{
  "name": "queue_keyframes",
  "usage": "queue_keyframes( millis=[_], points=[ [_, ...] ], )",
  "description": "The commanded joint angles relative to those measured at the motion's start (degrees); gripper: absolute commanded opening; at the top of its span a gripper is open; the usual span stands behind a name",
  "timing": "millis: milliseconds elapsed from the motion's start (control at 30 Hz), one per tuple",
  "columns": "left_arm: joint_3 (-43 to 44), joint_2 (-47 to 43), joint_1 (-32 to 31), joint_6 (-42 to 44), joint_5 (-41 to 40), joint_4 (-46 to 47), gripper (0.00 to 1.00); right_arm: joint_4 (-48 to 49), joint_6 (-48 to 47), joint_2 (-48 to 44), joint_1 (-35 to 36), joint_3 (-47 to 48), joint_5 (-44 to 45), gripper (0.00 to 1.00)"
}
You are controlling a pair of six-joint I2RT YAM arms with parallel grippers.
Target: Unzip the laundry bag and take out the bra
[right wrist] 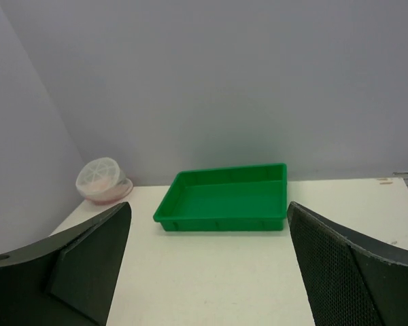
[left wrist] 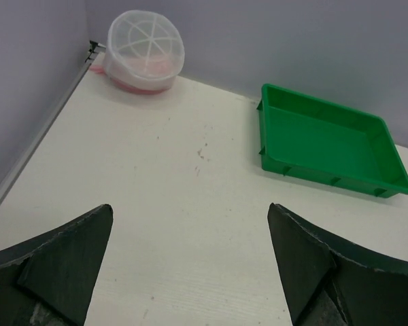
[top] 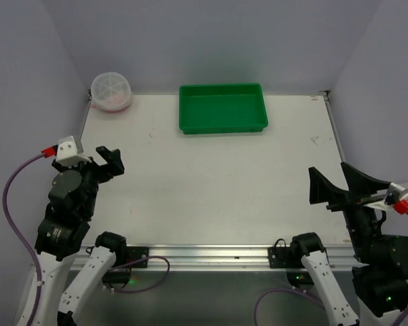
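Observation:
The laundry bag point(top: 111, 91) is a small round dome of white mesh with a pink rim, sitting in the table's far left corner, zipped shut as far as I can see. It also shows in the left wrist view point(left wrist: 145, 51) and the right wrist view point(right wrist: 103, 179). The bra is hidden; only a pink tint shows through the mesh. My left gripper point(top: 107, 161) is open and empty at the near left, well short of the bag. My right gripper point(top: 334, 182) is open and empty at the near right. Both sets of jaws stand wide apart over bare table point(left wrist: 190, 224).
A green rectangular tray point(top: 222, 107) stands at the back centre, to the right of the bag; it also shows in the left wrist view point(left wrist: 326, 139) and the right wrist view point(right wrist: 224, 197). Grey walls enclose the table on the left, back and right.

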Motion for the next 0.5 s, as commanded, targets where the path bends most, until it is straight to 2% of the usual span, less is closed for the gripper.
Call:
queue_keyframes(
  millis=[0, 167, 267, 300, 333, 400, 467],
  points=[
    [-1.6, 5.7, -0.3, -1.8, 2.0, 5.6, 1.0, 2.0, 1.5, 3.4, 0.1, -1.3, -3.4, 0.99],
    [-2.5, 18.2, -0.3, -5.1, 3.7, 11.4, 1.0, 1.5, 5.3, 9.0, 0.1, -3.5, -6.8, 0.99],
    [-1.0, 28.3, 1.4, -7.5, 2.3, 18.1, 1.0, 2.1, 4.0, 13.0, 0.1, -5.3, -17.6, 0.99],
    [0.0, 33.1, 5.0, -8.4, 4.0, 22.8, 1.0, 2.5, 3.1, 14.0, 0.1, -5.7, -20.4, 0.99],
    [0.7, 35.6, 7.4, -11.8, 9.7, 24.9, 1.0, 3.1, 3.4, 15.7, 0.1, -6.4, -23.8, 0.99],
    [4.7, 43.0, 13.9, -15.5, 15.6, 29.8, 1.0, 3.7, 4.9, 17.2, 0.1, -7.0, -25.5, 0.99],
    [8.4, 47.8, 14.9, -17.2, 11.7, 31.4, 1.0, 4.8, 5.3, 18.7, 0.1, -7.9, -28.7, 0.99]
  ],
)
